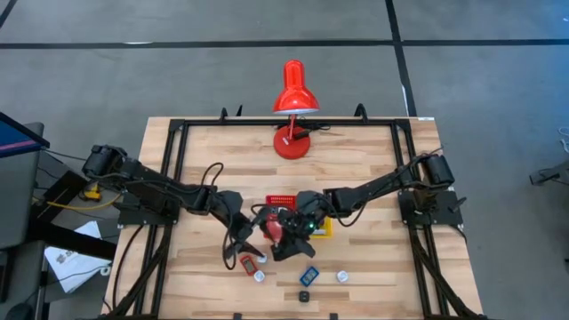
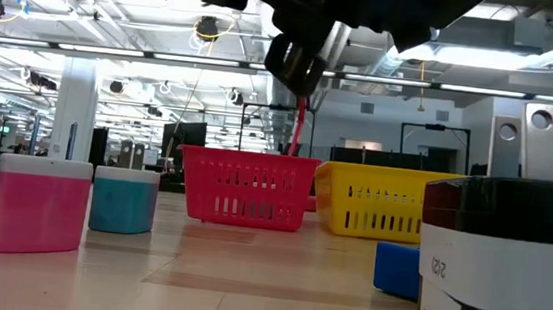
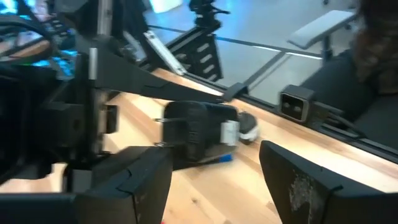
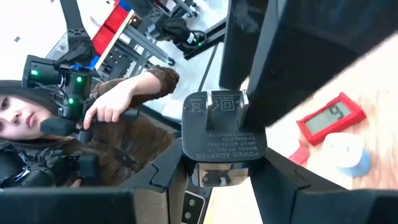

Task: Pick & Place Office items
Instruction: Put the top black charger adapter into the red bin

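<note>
The right gripper (image 4: 217,168) pinches a black rectangular power adapter (image 4: 222,127) with printed white lettering; its jaws are closed against the adapter's sides, and the adapter is lifted clear of the light wooden plank surface (image 1: 356,178). In the high view this gripper (image 1: 286,242) sits near the centre of the surface, just in front of the red slotted plastic basket (image 1: 283,201) and the yellow slotted plastic basket (image 1: 322,228).

The left gripper (image 1: 244,242) is close beside the right one. Its jaws are spread, with the adapter visible between them in the left wrist view (image 3: 214,180). The two arms crowd the same central area and hide part of both baskets from above.

Remaining office items lie on the surface in front of the grippers:
- a red flat rectangular device with a grey display (image 1: 248,263), also visible in the right wrist view (image 4: 331,117);
- a small white knob-like piece with a blue base (image 1: 260,276), seen beside the red device (image 4: 348,152);
- a blue flat rectangular piece (image 1: 308,276);
- a second small white knob-like piece (image 1: 341,277);
- a small black piece (image 1: 304,296) nearest the front edge.

A red metal desk lamp (image 1: 294,107) stands at the far edge, well apart from the work area.

Beyond the surface, the right wrist view shows a person in a brown sleeve, whose hand (image 4: 111,106) grips a dark control handle.
</note>
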Action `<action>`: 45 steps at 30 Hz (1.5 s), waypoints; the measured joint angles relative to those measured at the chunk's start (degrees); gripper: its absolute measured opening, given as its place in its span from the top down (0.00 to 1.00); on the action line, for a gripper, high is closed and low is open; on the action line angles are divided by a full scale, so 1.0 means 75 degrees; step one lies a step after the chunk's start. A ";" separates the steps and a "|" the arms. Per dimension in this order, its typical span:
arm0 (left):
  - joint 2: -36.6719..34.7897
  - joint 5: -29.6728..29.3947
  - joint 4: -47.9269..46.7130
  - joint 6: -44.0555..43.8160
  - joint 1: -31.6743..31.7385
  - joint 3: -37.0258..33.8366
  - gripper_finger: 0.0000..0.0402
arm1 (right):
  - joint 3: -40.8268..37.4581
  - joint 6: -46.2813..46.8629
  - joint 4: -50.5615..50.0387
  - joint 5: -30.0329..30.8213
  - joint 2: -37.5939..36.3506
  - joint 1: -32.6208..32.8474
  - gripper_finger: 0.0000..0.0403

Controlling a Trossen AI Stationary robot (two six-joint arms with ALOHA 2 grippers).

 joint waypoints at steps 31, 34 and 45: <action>0.0337 0.0521 0.0670 -0.0150 0.0398 0.0055 0.44 | 0.0011 0.0089 0.0369 0.0612 0.0065 0.0026 0.67; 0.0640 0.0620 0.0682 -0.0249 0.0411 0.0132 0.44 | 0.0101 0.0086 0.0151 0.0568 0.0077 0.0029 0.67; 0.0675 0.1287 0.0613 -0.0150 0.0430 0.0152 0.45 | 0.0181 0.0048 -0.0069 0.0460 0.0059 0.0035 0.67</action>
